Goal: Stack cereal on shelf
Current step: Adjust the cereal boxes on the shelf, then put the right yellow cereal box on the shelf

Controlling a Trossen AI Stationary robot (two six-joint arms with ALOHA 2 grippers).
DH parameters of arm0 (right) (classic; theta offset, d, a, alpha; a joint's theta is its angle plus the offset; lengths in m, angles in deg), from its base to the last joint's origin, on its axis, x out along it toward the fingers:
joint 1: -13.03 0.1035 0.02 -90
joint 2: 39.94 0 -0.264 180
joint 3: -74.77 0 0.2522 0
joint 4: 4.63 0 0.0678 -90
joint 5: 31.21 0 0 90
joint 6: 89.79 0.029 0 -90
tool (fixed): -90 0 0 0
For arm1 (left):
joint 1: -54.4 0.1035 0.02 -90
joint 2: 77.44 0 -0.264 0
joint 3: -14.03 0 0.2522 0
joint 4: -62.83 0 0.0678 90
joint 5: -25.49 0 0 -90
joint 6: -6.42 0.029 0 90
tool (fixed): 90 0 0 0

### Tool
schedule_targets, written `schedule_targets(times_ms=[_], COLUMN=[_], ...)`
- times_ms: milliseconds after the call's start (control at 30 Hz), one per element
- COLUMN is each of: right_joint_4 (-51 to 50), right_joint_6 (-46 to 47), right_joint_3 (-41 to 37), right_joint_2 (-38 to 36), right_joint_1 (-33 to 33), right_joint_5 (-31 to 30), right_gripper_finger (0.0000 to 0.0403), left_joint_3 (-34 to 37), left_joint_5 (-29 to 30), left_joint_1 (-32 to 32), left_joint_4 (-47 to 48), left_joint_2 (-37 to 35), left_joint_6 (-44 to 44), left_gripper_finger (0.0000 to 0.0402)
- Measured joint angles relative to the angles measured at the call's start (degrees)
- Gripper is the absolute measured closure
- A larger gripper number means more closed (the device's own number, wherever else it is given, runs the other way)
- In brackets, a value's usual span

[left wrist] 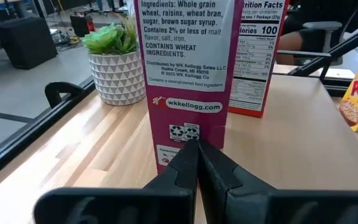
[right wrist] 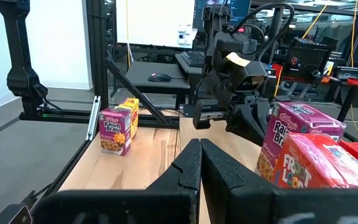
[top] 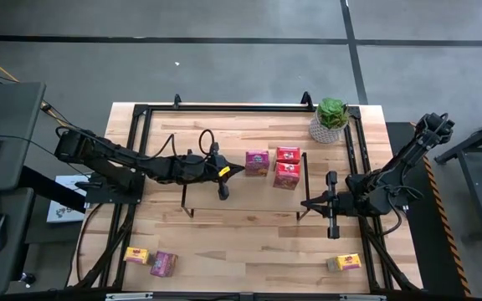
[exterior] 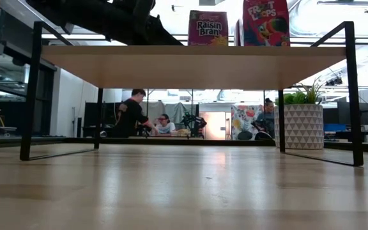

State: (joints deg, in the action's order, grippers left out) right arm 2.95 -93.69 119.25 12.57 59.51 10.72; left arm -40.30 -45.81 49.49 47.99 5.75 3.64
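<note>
High view: the shelf (top: 224,163) stands across the middle of the worktop, and three cereal boxes stand on it toward its right end. A magenta box (top: 257,162) is nearest the left gripper (top: 239,168), whose fingers are pinched together with nothing between them; the tips reach just to the box's left side, though actual contact cannot be made out. In the left wrist view the same magenta box (left wrist: 188,74) stands upright directly ahead of the closed fingertips (left wrist: 191,155), with a red box (left wrist: 253,56) just behind it. Two red boxes (top: 287,167) stand one behind the other immediately right of the magenta one, near the shelf's right end.

The right gripper (top: 333,227) is also clenched and empty, hanging over the worktop beside the shelf's right end, well apart from any box. A yellow box (top: 344,262) lies near the worktop's front right corner. Another yellow box (top: 136,256) and a second magenta box (top: 163,263) sit close together near the front left corner. A potted plant (top: 330,119) stands at the back right corner.
</note>
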Motion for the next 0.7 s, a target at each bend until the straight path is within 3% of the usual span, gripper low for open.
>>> schedule_targets(times_ms=[500,700], right_joint_4=[-0.6,-1.5], right_joint_6=[0.5,1.1], right_joint_3=[0.0,0.0], right_joint_2=[0.0,0.0], right_joint_1=[0.0,0.0], right_joint_5=[0.0,0.0], right_gripper_finger=[0.0403,0.0403], left_joint_3=[0.0,0.0], left_joint_5=[4.6,6.0], left_joint_1=[0.1,-1.6], left_joint_4=[-0.1,11.4], left_joint_2=[-0.6,-12.2], left_joint_6=[5.9,7.9], left_gripper_finger=[0.0401,0.0401])
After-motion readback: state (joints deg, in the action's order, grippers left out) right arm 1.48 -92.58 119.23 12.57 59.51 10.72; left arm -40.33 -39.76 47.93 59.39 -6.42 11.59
